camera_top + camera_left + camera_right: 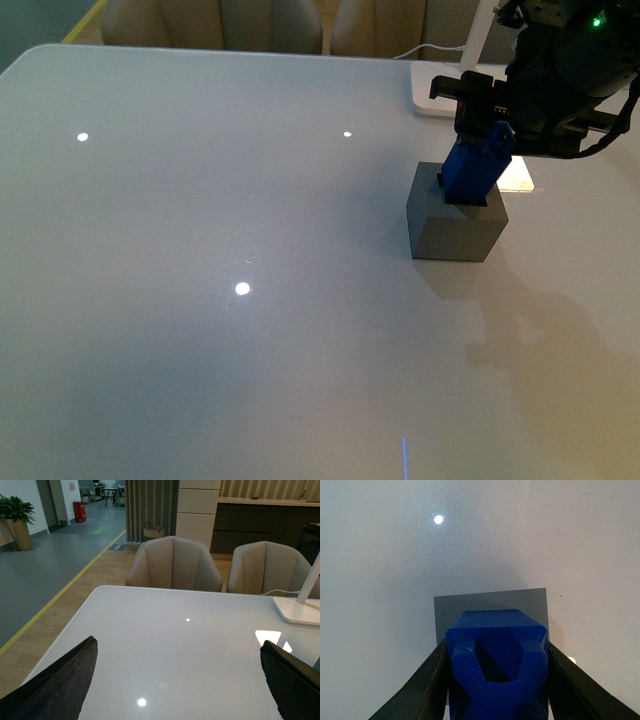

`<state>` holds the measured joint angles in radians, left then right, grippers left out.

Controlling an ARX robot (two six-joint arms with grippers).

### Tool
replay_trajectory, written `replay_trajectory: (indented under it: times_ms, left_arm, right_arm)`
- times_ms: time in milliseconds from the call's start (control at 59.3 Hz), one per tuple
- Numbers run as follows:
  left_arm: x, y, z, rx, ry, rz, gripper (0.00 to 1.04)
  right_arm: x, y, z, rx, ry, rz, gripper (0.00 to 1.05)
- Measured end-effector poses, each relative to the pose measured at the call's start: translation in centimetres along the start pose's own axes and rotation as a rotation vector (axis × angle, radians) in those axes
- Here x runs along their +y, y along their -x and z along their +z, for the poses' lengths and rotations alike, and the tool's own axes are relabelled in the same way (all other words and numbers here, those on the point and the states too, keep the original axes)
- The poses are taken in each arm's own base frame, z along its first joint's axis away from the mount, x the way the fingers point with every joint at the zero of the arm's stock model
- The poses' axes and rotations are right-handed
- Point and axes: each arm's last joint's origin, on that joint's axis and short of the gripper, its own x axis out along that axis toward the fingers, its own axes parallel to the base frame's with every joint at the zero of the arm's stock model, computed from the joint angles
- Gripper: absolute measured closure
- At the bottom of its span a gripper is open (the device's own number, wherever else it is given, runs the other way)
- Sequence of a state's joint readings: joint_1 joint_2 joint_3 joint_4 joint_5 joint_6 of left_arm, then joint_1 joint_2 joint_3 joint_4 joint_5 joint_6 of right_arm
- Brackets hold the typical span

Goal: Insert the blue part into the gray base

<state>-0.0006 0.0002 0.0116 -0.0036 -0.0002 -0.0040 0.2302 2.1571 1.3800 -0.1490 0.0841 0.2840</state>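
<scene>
Deep-blue part (472,168); matte gray base (456,225); glossy white table (200,300); black claw (495,680).

The right arm (570,70) comes in from behind and to the right of the gray base (455,228). Its dark wrist angles downward so that the right gripper (485,140) hangs just above the gray base's top face. Its two black fingers (427,685) press against opposite sides of the blue part (497,665), which is held tilted at that top face. The left gripper (178,645) shows only in its own wrist view, its dark fingertips (60,680) spread wide apart, and its place relative to the gray base cannot be told.
</scene>
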Motion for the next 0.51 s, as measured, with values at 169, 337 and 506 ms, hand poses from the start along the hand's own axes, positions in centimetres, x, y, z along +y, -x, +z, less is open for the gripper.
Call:
replay_trajectory:
  times_ms: [169,337,506]
  left_arm:
    - [0.00,0.00,0.00,0.000,0.000,0.000,0.07]
    - [0.00,0.00,0.00,0.000,0.000,0.000,0.07]
    - [0.00,0.00,0.00,0.000,0.000,0.000,0.07]
  right_arm:
    - [-0.08,-0.02,-0.43,0.020,0.009,-0.001,0.60]
    - [-0.08,-0.03,-0.51,0.029,0.011,0.005,0.60]
    - [-0.24,-0.23,-0.56,0.034,0.014,0.002,0.59]
